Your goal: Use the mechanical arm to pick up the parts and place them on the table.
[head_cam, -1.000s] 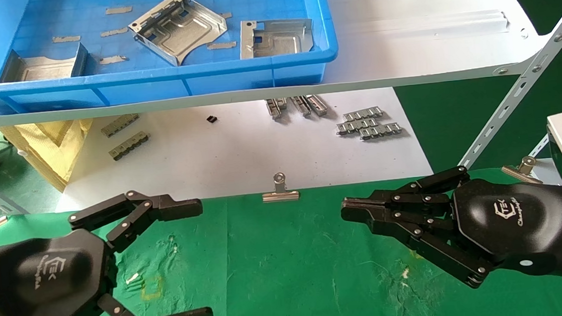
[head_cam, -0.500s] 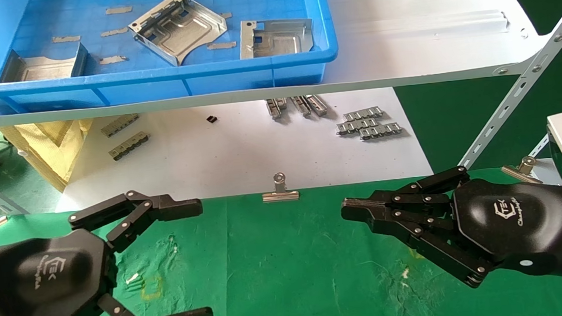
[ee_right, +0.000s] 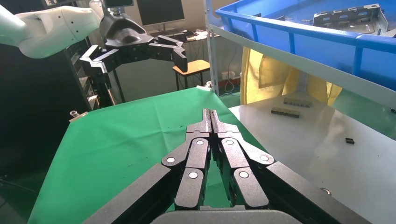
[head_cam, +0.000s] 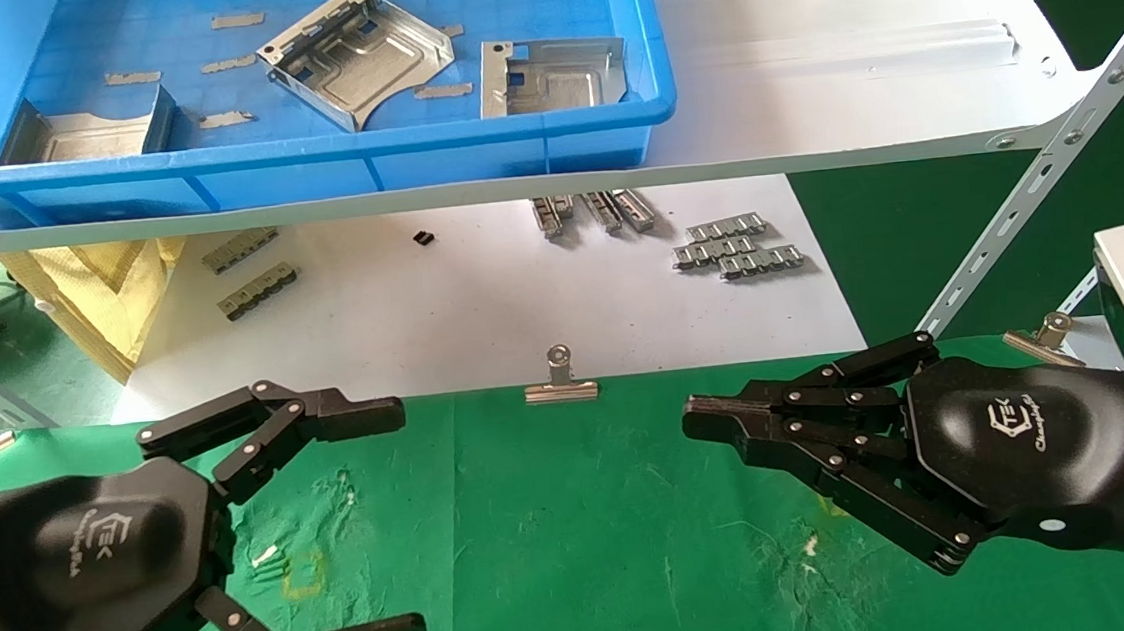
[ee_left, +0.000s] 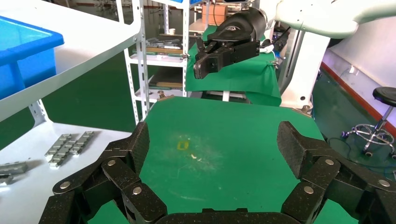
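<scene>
Both arms are just hanging over the green-cloth bench (head_cam: 559, 536), nothing in either one. The left tool (head_cam: 407, 518) sits at the near left with its black fingers (ee_left: 126, 163) spread wide apart, bare cloth showing between them in the left wrist view. The right tool (head_cam: 706, 420) is over on the near right, fingers pressed together into a closed wedge pointing left; the right wrist view shows the tips meeting.

The larger parts are in the blue bin (head_cam: 509, 149) up on the white shelf board (head_cam: 855, 82) at the far side: one stamped plate (head_cam: 356, 51) mid-bin, turned at an angle, another (head_cam: 553, 75) to its right, and a third (head_cam: 91, 127) at the left, probably tipped up against the near wall, hard to say. Below the shelf, ridged metal strips (head_cam: 737, 247) lie on a white sheet (head_cam: 481, 312), and a binder clip (head_cam: 560, 381) sits on the bench's far edge.
</scene>
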Action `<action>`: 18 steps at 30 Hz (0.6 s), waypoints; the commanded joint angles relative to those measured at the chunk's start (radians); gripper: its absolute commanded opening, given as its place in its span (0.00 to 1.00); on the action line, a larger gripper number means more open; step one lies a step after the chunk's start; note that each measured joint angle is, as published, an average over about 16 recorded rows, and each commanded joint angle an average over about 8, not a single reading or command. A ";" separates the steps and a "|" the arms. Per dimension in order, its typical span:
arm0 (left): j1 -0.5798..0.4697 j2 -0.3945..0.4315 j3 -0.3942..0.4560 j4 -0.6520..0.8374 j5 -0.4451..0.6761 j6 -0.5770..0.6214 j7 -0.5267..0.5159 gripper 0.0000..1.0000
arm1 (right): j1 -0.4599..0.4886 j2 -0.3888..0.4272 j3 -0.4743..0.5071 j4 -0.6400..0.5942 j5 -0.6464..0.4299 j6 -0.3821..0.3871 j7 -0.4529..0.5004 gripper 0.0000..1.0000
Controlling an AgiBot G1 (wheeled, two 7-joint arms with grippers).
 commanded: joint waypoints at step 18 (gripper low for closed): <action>0.000 0.000 0.000 0.000 0.000 0.000 0.000 1.00 | 0.000 0.000 0.000 0.000 0.000 0.000 0.000 0.00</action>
